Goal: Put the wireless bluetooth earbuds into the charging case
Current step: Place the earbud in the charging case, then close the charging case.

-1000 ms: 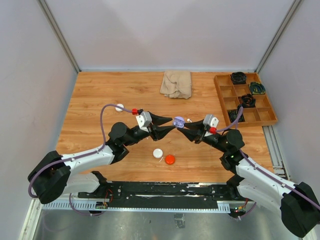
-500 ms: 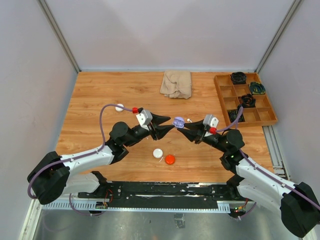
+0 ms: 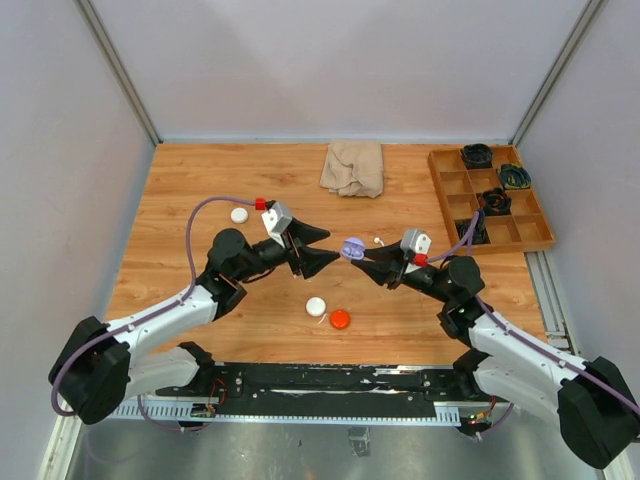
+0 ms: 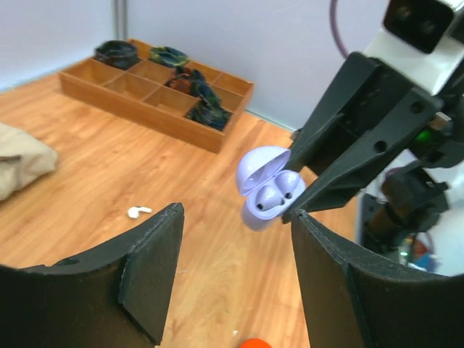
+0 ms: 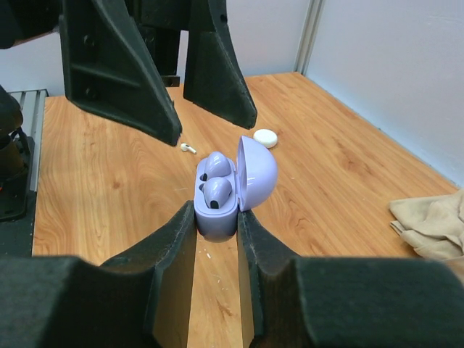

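Observation:
The purple charging case (image 5: 217, 214) hangs above the table with its lid open, pinched at its base between the fingers of my right gripper (image 5: 216, 226). Two purple wireless bluetooth earbuds (image 5: 217, 191) sit in its wells. In the top view the case (image 3: 351, 248) is at the table's middle, at the tip of the right gripper (image 3: 362, 255). My left gripper (image 3: 330, 248) stands open just left of it, apart from it. In the left wrist view the case (image 4: 264, 190) floats beyond the empty, spread left gripper (image 4: 238, 214). A white earbud (image 3: 378, 240) lies on the table behind the case.
A white puck (image 3: 316, 307) and a red puck (image 3: 340, 319) lie near the front middle; another white puck (image 3: 239, 214) lies at the left. A beige cloth (image 3: 353, 167) is at the back. A wooden compartment tray (image 3: 520, 235) with dark items stands at the back right.
My left gripper has opened and drawn back to the left, away from the case. The right gripper, still holding the case, has shifted slightly left.

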Available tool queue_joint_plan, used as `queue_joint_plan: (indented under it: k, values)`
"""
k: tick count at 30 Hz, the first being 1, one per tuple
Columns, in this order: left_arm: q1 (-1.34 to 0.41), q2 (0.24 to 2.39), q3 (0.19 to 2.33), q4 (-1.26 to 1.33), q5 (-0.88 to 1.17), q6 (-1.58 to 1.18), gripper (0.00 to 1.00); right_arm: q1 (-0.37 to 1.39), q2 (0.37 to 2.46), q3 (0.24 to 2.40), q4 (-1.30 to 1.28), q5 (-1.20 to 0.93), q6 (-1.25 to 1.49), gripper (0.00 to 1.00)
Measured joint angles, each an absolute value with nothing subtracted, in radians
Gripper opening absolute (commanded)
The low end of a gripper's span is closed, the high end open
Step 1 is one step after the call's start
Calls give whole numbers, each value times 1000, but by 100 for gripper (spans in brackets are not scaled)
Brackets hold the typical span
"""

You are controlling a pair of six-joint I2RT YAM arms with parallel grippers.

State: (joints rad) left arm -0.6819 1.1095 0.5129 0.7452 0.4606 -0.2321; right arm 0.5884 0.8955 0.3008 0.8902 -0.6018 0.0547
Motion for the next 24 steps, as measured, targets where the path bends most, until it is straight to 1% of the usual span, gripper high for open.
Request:
queue_joint_plan:
  k: [6, 9, 16, 24]
  values:
    - [-612, 1135, 575, 702, 656, -400, 72, 588, 933, 327, 884, -641, 55, 1]
    - [-596, 1170, 607, 700, 712, -464, 73, 588, 945, 342, 883, -661, 55, 1]
    - [-590, 1254, 642, 709, 785, -573, 74, 588, 973, 372, 875, -702, 56, 1]
    - [-588, 1324, 646, 810, 852, -678, 72, 588, 997, 385, 857, -739, 58, 1]
